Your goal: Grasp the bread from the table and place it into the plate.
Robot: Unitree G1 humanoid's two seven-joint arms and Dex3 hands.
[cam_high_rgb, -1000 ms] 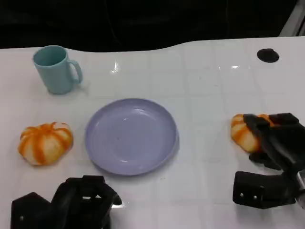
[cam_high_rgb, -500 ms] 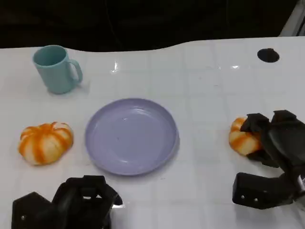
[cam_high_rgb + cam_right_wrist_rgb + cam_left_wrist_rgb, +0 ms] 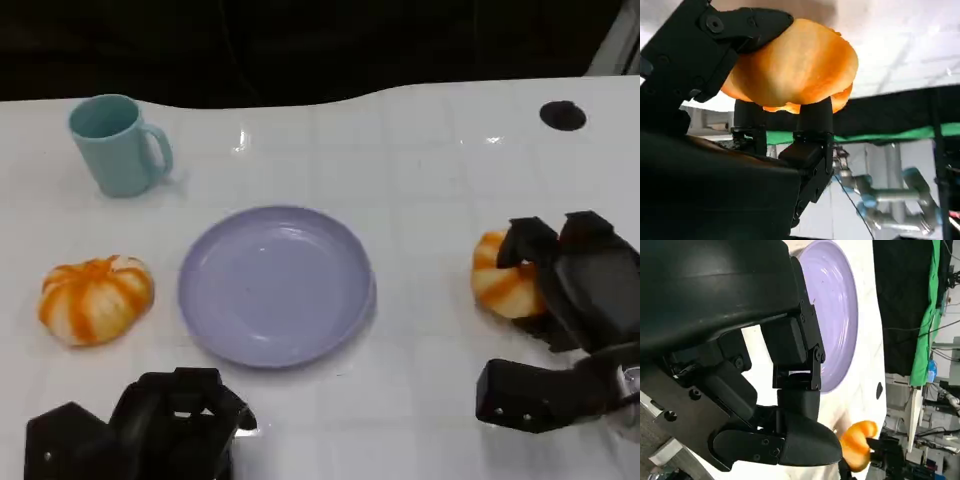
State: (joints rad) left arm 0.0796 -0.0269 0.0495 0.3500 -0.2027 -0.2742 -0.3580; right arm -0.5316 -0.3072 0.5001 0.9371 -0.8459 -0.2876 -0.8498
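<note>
Bread in grasp: the orange-and-white bun [image 3: 497, 283] sits at the right side of the desk [image 3: 420, 180], well apart from the plate, with the right hand [image 3: 575, 290] closed around its far side.
Change in bread: over the last second it has slid a little toward the plate and looks slightly raised; whether it has fully left the desk cannot be told from the head view.
Right hand fingers: clenched on the bread; the right wrist view shows black fingers [image 3: 815, 117] pressed against the underside of the bun [image 3: 795, 65] and another part of the hand over its top.
Meaning for the task: grasp appears secured and the carry toward the plate is judged to be starting; placement is not yet done.
Plate: lavender plate [image 3: 276, 285] at the desk's centre, nothing on it.
Left hand: the left hand [image 3: 150, 430] rests low at the near edge, holding nothing; fingers look curled in, but open or clenched cannot be told for certain.
Second bread: a similar striped bun [image 3: 95, 298] lies on the desk left of the plate, untouched.
Cup: a teal mug [image 3: 115, 143] stands at the far left, handle to the right.
Other: a dark round spot [image 3: 562, 116] at the far right of the desk.
Writing and brands: none readable on any item.
</note>
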